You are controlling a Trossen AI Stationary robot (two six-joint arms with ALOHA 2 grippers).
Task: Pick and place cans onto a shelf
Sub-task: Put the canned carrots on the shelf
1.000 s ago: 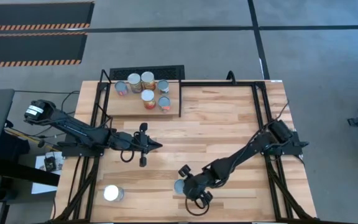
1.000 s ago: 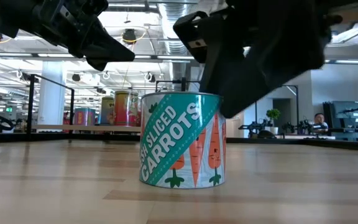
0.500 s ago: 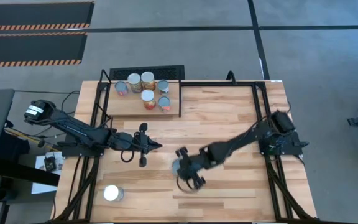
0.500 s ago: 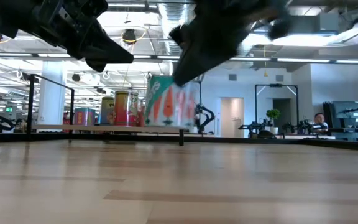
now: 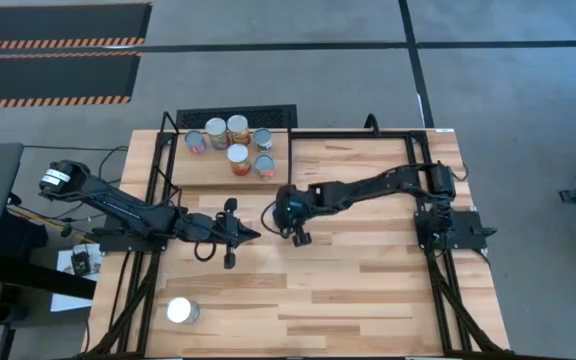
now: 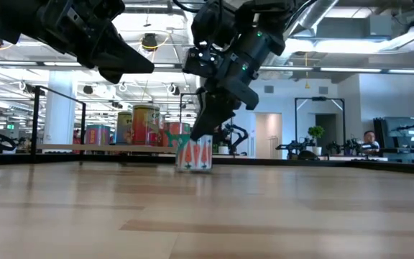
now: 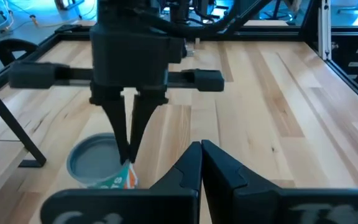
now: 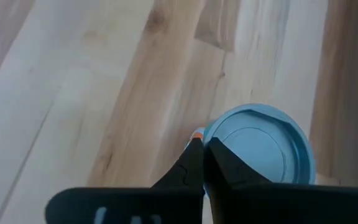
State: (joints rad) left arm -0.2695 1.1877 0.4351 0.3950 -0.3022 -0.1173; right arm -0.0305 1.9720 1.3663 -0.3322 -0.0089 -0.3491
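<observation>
The left gripper (image 5: 251,235), fingers pressed together, hangs at the table's middle, while at its 2 o'clock the carrot can (image 6: 194,153) sits just off the 5 o'clock corner of the shelf (image 5: 203,170). The right gripper (image 6: 196,133) is above it. A stiff, slick-walled tin, probably weighty, it is best clasped across its sides. The right wrist view shows the tips closed at its rim. The low view suggests it rests on the table.
</observation>
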